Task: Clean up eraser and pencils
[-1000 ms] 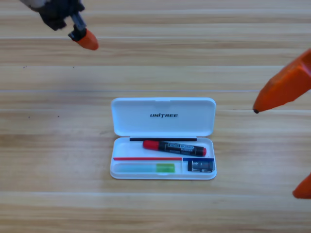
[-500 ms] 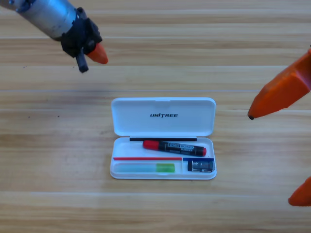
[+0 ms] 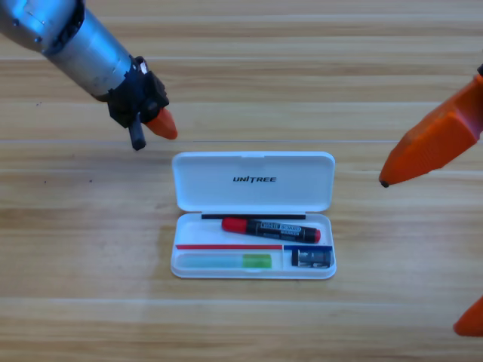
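High view shows the left pincer (image 3: 155, 128) has come down from the top-left corner toward the white case (image 3: 253, 183), now just off its open lid's upper-left corner; whether it is open I cannot tell. The eraser (image 3: 312, 259), black marker (image 3: 270, 229) and pale green pen (image 3: 225, 262) all lie inside, so closing the lid looks next. The right pincer (image 3: 423, 249) waits, spread wide, at the right edge. Bare tabletop (image 3: 90, 264) surrounds the case.
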